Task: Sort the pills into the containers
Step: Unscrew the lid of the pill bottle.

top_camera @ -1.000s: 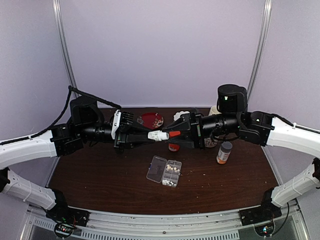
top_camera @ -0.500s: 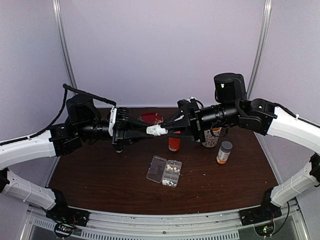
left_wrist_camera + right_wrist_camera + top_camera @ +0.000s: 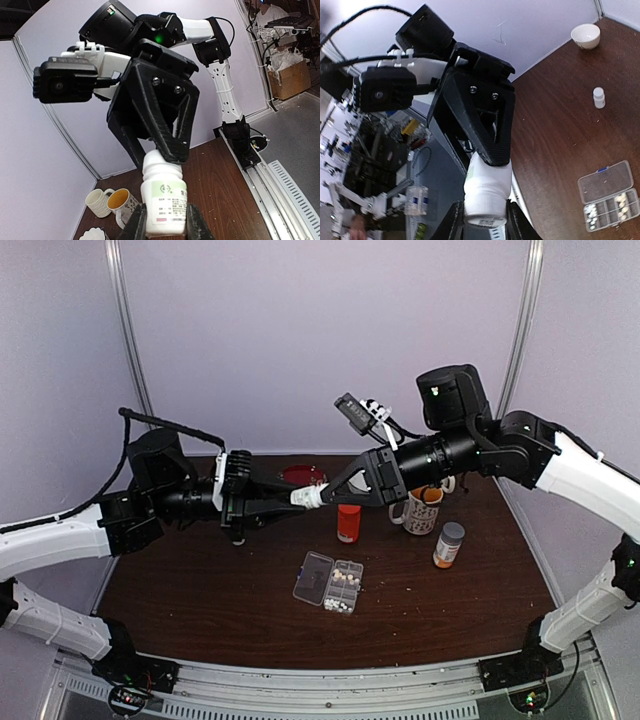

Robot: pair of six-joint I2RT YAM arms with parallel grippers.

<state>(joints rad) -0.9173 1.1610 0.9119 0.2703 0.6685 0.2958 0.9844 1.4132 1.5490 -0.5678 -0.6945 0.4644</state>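
A: Status on the pill sort?

B: Partway, imo. The pill organizer (image 3: 312,576) lies on the table (image 3: 200,585) toward the front, lid flipped open to the left. Several cells (image 3: 607,210) on its right half already hold white pills (image 3: 346,580).

A: Any strays?

B: A few white specks sit right at the tray's near edge. Can't tell if they're in the last cells or loose on the wood.

A: And the arms?

B: Both are up in the air, well above the table and behind the organizer, sharing one white pill bottle (image 3: 162,197). The left gripper (image 3: 166,226) is clamped on the labelled body. The right gripper (image 3: 486,227) has its fingers pinched on the cap (image 3: 162,164) end, coming in from the opposite side.

A: Cap off yet?

B: Doesn't look like it. The cap seems seated, so prob. mid-opening, and nothing's pouring.

A: What's left, then?

B: Get the cap off, bring the bottle down over the organizer, then tip pills into the cells w/o spilling. Some cells look unfilled, but they're too small to count. The orange bottle (image 3: 348,524), the amber bottle (image 3: 449,545) and the mug (image 3: 422,511) stand behind and to the right, untouched, and the lid's not shut either.
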